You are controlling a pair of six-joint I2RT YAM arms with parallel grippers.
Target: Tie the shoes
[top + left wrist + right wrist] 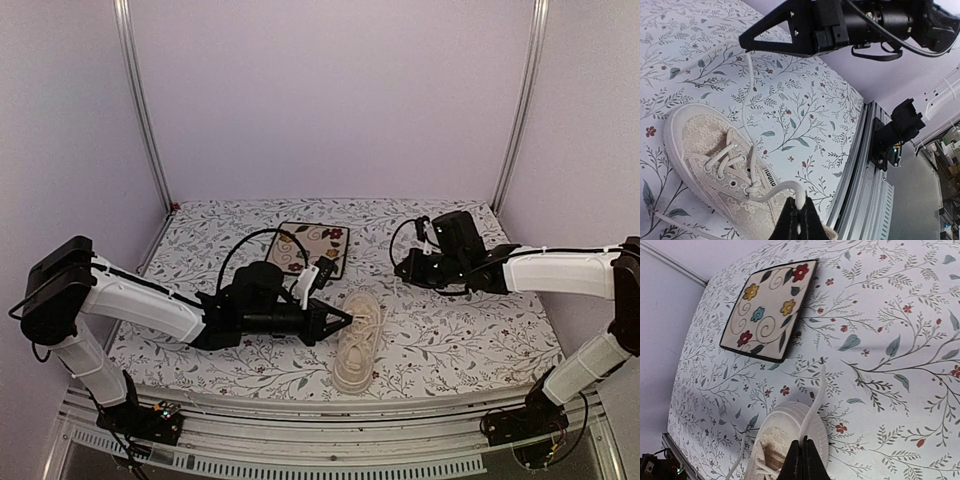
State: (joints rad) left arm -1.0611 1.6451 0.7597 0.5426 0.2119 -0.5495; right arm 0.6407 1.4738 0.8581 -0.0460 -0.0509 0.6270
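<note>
A cream low-top sneaker (358, 345) lies on the floral tablecloth near the front edge, toe towards the back. It also shows in the left wrist view (715, 155) and the right wrist view (790, 425). My left gripper (348, 320) is at the shoe's left side, shut on one cream lace (775, 192) that arcs up from the top eyelets to its tips (800, 204). My right gripper (400, 268) is behind and to the right of the shoe, shut on the other lace (746, 100), which hangs slack from the shoe to it (746, 44). That lace's free end (817, 390) sticks out past its tips (804, 445).
A square floral plate with a dark rim (312, 245) lies behind the shoe, also in the right wrist view (769, 310). An aluminium rail (865, 175) runs along the table's front edge, with the right arm's base (895, 130) on it. Purple walls and metal posts (140, 110) enclose the table.
</note>
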